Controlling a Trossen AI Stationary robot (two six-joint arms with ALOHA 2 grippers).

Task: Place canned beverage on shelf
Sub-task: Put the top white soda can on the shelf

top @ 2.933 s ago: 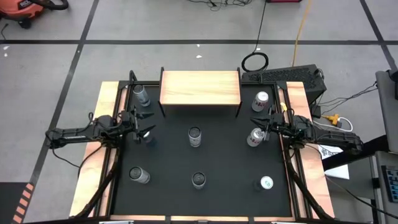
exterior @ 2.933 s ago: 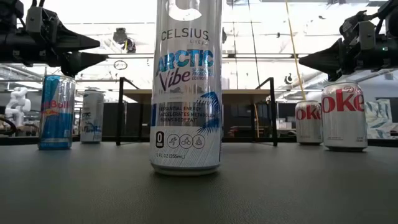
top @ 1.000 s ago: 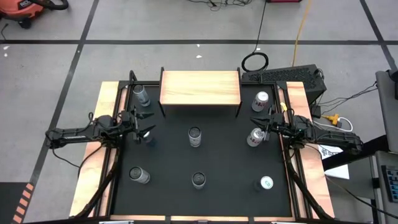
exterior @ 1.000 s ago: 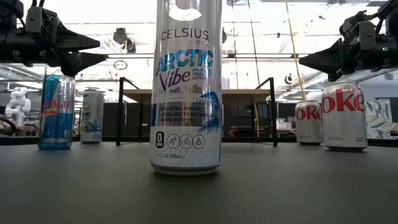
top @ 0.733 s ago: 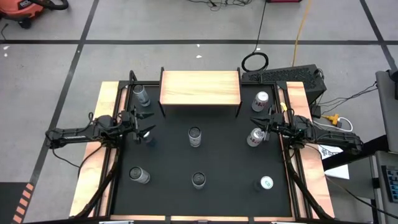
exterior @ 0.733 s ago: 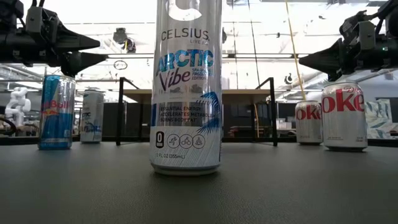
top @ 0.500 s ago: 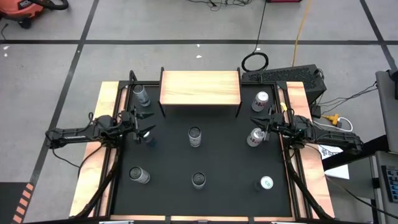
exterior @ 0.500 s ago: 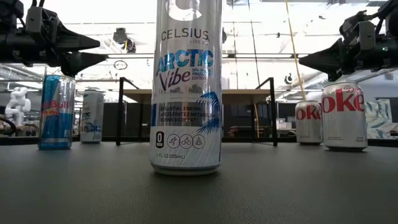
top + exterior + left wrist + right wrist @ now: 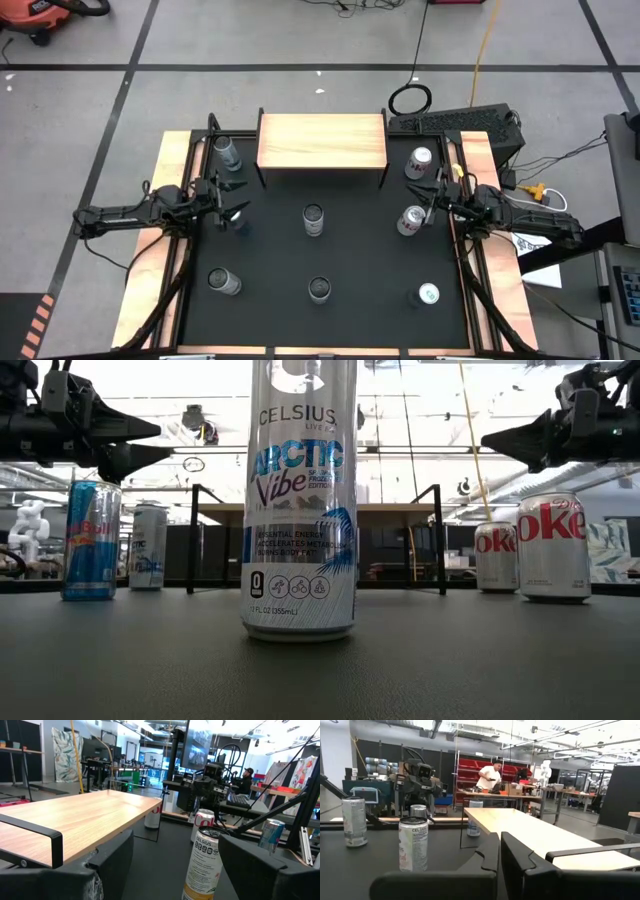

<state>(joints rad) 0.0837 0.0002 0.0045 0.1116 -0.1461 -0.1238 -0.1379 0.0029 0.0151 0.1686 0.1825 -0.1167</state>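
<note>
Shelf [image 9: 322, 141] top is bare at the table's [image 9: 270, 260] far edge, so clear from above. Centre can [image 9: 314, 220] stands alone mid-table with room all around. Far-left corner can [image 9: 229, 152] sits tight by the shelf's legs. Two Coke cans [image 9: 414, 190] crowd the right edge by my right fingers [image 9: 430, 198].

Centre can [image 9: 300, 500] — "CELSIUS"; right can [image 9: 553, 547] — "Coke".

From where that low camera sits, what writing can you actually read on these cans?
"CELSIUS", "ARCTIC Vibe", "12 FL OZ (355mL)": the tall can in front; its smaller lines are too blurred to read.
"Red Bull": the blue can.
"oke", part of a red logo: the big silver can.
The two small cans farther back: "oke" on the right one; the left one's writing is too small to read.
</note>
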